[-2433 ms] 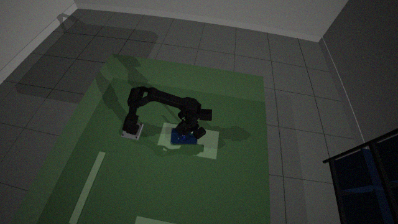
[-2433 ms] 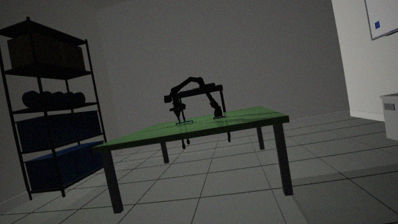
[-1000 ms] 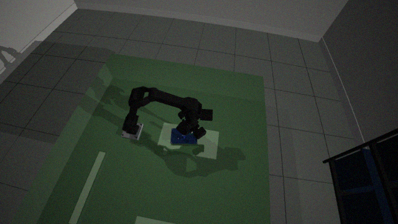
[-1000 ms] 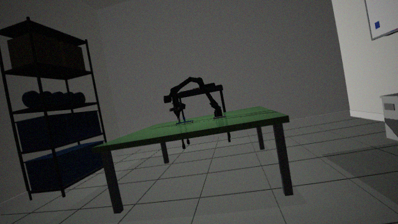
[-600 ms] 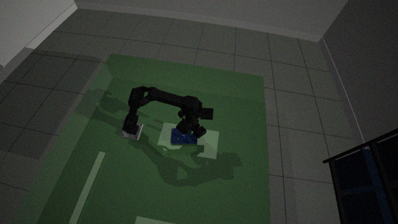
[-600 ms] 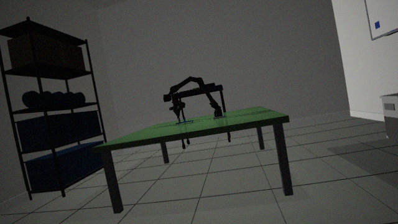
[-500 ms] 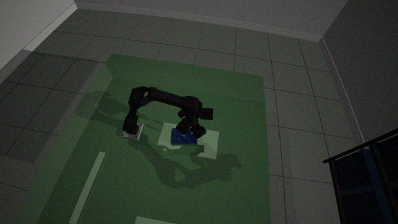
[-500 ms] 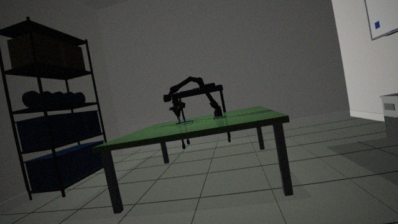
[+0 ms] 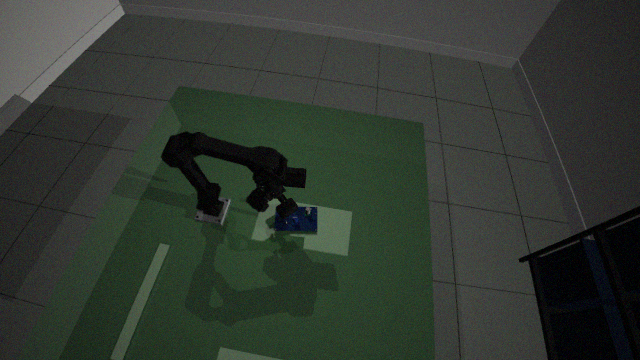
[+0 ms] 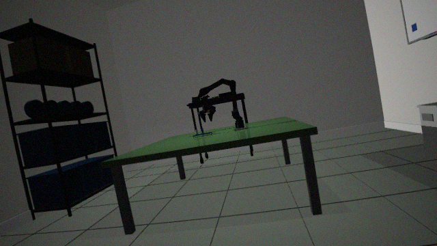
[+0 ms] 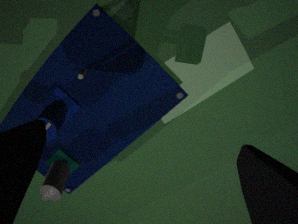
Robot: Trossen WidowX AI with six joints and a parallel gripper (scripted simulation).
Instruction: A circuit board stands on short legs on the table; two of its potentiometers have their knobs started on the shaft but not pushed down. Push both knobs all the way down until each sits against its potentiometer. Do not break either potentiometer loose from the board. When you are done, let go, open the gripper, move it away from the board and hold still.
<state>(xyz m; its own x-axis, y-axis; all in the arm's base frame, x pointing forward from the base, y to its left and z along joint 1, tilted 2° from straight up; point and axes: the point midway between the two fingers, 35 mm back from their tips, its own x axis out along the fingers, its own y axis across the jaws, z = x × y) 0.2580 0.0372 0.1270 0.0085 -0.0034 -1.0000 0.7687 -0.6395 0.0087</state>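
Dim grey walls and a tiled floor are surrounding the green worktop (image 10: 259, 131), with a dark shelf rack (image 10: 102, 89) standing well off to one side. Above the worktop the gripper (image 10: 207, 116) is hanging with its jaws spread wide, gripping nothing. Directly below it, apart from both fingers, the blue circuit board (image 11: 113, 90) is resting partly on a pale green patch (image 9: 332, 230). One knob (image 11: 55, 179) (dark body, pale tip) is showing at the board's edge beside the left-hand finger (image 11: 20, 163) in the wrist view; whether it is sitting fully down cannot be told. The other finger (image 11: 269, 196) is hovering over bare worktop.
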